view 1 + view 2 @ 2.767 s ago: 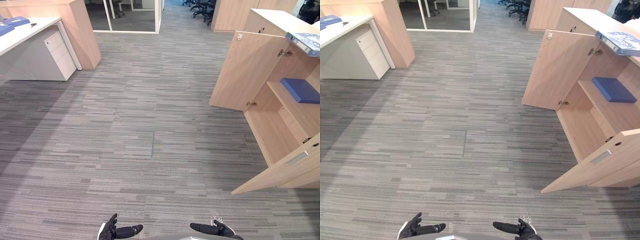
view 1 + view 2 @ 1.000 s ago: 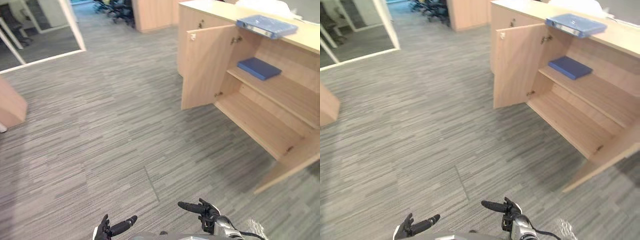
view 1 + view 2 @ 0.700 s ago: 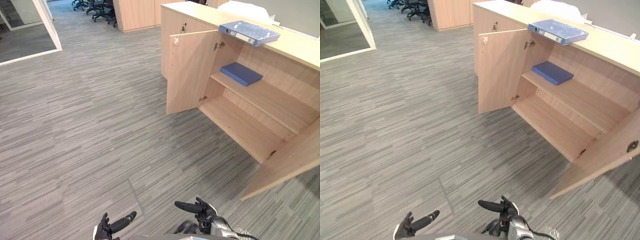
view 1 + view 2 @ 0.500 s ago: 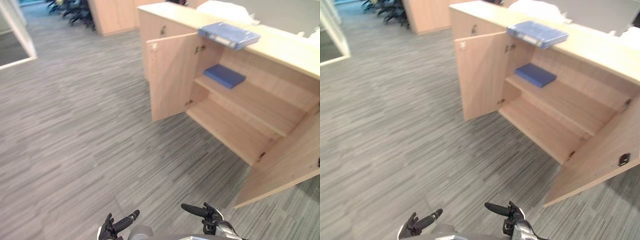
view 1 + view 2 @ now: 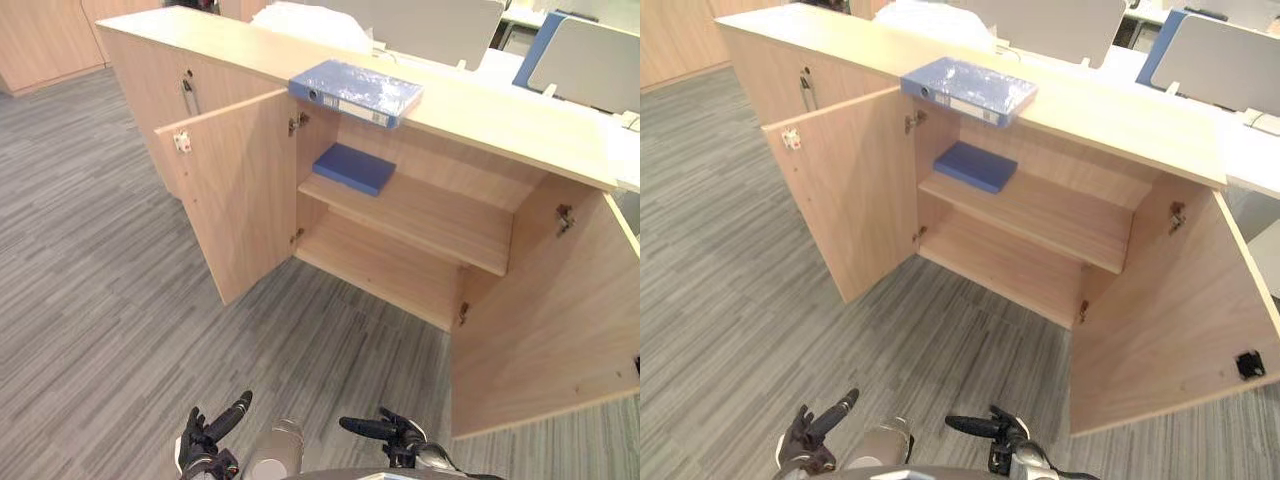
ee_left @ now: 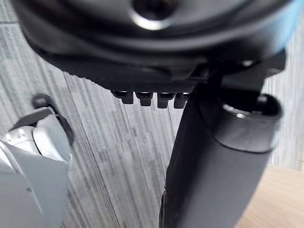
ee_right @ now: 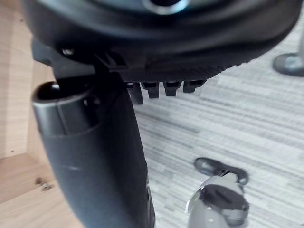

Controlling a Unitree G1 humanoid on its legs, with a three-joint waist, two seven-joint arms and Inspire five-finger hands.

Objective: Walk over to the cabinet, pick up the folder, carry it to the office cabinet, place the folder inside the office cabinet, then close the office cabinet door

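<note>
Floor is all grey carpet (striped, lighter and darker bands). Up in the far left corner there's another light wooden unit. Along the back there's a crumpled white bag, next to it a grey divider panel, then a blue-edged panel, with a white table between them.

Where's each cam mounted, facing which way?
Left eye view: head, looking down at open cabinet, folder on top; left hand, right hand below.
Right eye view: head, same scene, offset.
Left wrist view: left wrist, along its hand onto carpet.
Right wrist view: right wrist, along its hand; carpet, cabinet wood.
Shared: eyes, cabinet and hands; wrists, carpet.
</note>
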